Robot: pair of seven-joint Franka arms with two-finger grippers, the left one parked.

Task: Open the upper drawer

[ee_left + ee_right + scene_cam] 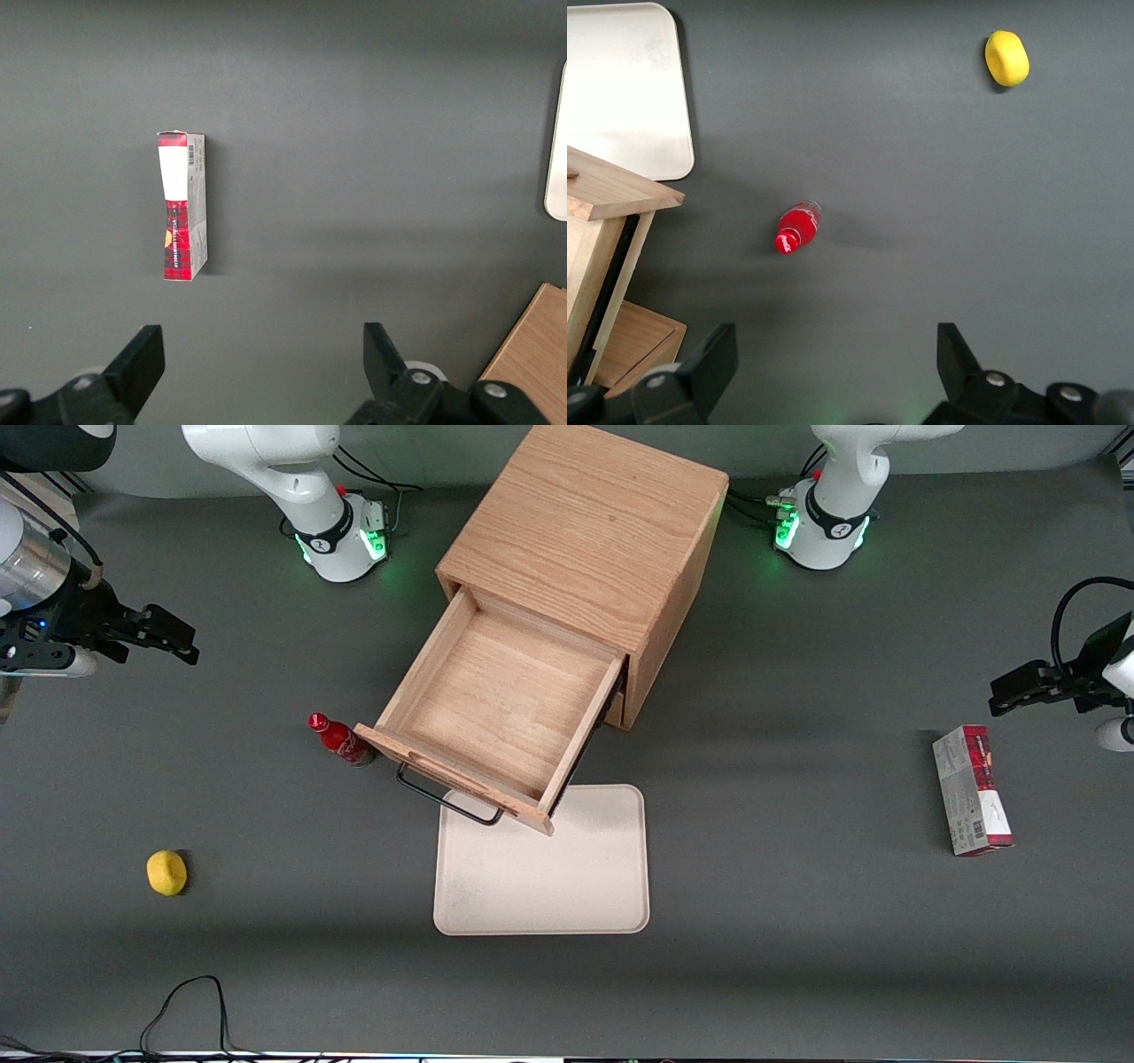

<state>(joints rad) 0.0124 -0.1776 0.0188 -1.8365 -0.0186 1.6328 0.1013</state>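
Note:
The oak cabinet (589, 531) stands in the middle of the table. Its upper drawer (496, 708) is pulled far out, an empty shallow wooden tray with a black wire handle (446, 797) at its front. The drawer's front corner (620, 190) also shows in the right wrist view. My gripper (173, 638) hangs open, high above the mat, well away from the drawer toward the working arm's end of the table. Nothing is between its fingers (713, 359).
A red bottle (341, 741) stands beside the drawer's front corner. A cream tray (545, 877) lies under and in front of the drawer. A yellow lemon (166, 872) sits nearer the front camera. A red and grey box (972, 790) lies toward the parked arm's end.

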